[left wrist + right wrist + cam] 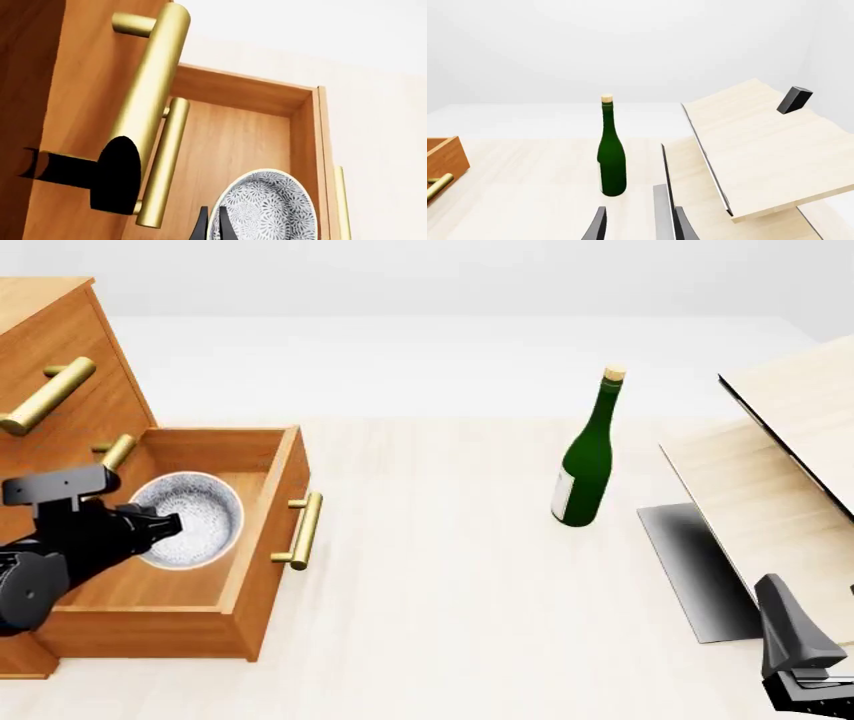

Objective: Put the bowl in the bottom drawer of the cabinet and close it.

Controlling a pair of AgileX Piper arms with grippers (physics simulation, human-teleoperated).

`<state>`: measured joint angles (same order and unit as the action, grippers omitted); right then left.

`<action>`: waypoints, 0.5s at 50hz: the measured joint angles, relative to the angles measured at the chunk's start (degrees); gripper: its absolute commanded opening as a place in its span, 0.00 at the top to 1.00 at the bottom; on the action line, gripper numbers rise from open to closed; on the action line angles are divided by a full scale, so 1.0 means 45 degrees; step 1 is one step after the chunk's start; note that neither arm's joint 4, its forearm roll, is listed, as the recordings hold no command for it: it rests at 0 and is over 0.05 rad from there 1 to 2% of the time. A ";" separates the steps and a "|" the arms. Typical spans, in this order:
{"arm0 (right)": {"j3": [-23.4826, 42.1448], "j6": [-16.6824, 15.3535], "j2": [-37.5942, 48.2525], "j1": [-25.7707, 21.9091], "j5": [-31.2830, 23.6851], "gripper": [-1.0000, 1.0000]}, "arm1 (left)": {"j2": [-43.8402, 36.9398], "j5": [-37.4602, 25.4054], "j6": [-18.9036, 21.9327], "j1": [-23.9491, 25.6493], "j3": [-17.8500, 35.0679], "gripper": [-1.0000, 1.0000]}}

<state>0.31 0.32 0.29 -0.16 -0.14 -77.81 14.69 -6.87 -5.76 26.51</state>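
You are lowering the bowl [191, 519], pinched at its rim by the left gripper [158, 523], into the open bottom drawer [262, 550]; release next, then push its front shut, while the right gripper [637, 225] is idling with fingers apart.

You are seeing the bowl [191, 519] sitting in the open bottom drawer [262, 540] of the cabinet [47, 330] at left, the bottle [587, 455] standing mid-tabletop [454, 580], the panel structure [781, 470] lying right.
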 measured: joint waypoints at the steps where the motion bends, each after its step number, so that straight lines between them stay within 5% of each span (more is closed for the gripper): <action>1: 0.0000 0.0000 0.0000 0.0000 0.0000 0.00 | -0.0029 0.0016 0.0001 -0.0002 -0.0004 1.00; 25: 0.0000 0.0001 0.0000 0.0000 0.0000 0.00 | -0.0616 0.0388 0.0092 -0.0231 -0.0139 1.00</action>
<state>0.31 0.32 0.29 -0.16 -0.14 -80.58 16.44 -6.45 -6.80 25.88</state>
